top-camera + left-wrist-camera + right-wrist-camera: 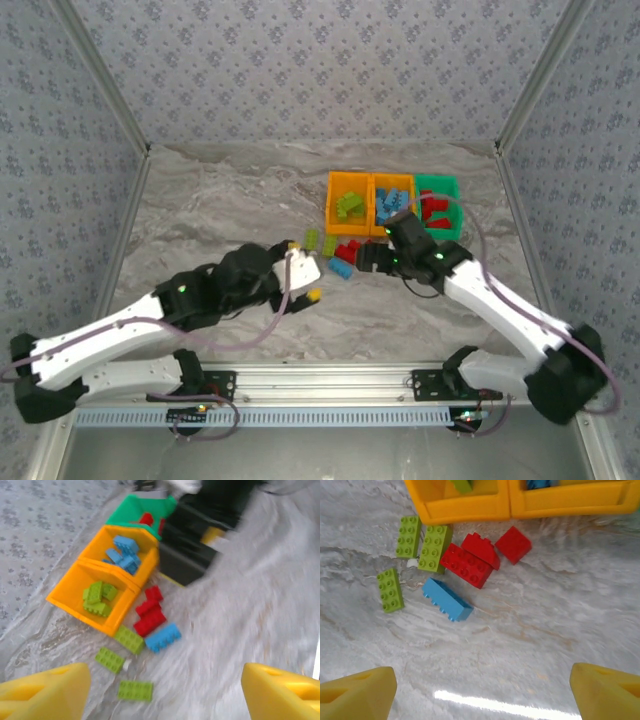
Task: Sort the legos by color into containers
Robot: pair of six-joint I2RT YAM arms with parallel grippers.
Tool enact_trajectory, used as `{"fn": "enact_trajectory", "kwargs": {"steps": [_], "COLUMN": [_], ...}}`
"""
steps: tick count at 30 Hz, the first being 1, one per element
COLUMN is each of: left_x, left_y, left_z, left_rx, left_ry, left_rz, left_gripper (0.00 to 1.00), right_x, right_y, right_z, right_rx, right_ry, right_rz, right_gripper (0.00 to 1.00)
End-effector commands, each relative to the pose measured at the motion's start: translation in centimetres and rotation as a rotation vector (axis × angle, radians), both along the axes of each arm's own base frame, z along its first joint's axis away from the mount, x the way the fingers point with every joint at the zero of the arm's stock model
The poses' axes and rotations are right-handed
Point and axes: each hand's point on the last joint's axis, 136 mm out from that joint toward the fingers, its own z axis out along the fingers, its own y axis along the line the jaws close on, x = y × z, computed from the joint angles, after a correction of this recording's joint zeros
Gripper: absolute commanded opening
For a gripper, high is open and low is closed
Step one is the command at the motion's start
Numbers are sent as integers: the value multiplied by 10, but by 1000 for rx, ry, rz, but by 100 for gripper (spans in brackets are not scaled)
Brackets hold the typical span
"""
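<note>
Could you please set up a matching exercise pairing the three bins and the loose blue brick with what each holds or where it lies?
Column one:
1. left orange bin
2. middle orange bin
3. green bin
4. loose blue brick

Column two:
A. holds red bricks
B. lies on the table
C. holds lime bricks
D. holds blue bricks

Pairs: 1-C, 2-D, 3-A, 4-B.
</note>
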Motion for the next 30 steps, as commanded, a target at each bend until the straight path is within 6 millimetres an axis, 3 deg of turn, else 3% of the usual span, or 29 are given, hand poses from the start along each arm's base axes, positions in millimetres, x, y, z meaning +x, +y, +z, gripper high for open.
{"fn": "enact_trajectory", "kwargs": {"steps": [1,6,11,15,19,25,30], "left_x": [-22,-13,-9,-10,-10,-11,-11], "left_y": [39,48,56,54,52,53,55], "left_z": [-48,-56,-83,-101,-101,-101,-100], "left_rx": [252,184,290,346,342,330,324], "left_ry": [-114,-240,-185,-132,-131,-140,-154], "left_rz": [-166,-130,-112,-122,-126,-134,-135], "left_gripper": [85,99,99,99,99,99,99], "right_x": [37,73,89,93,94,98,95], "right_y": [32,30,34,33,27,29,29], "right_z": [-1,-40,-62,-79,-91,-105,-118], "right_rx": [73,21,18,-6,-19,-28,-34], "right_ry": [-29,32,76,111,127,164,188], "right_rz": [1,-228,-364,-427,-492,-517,-519], "right_gripper": [92,94,95,93,82,79,68]}}
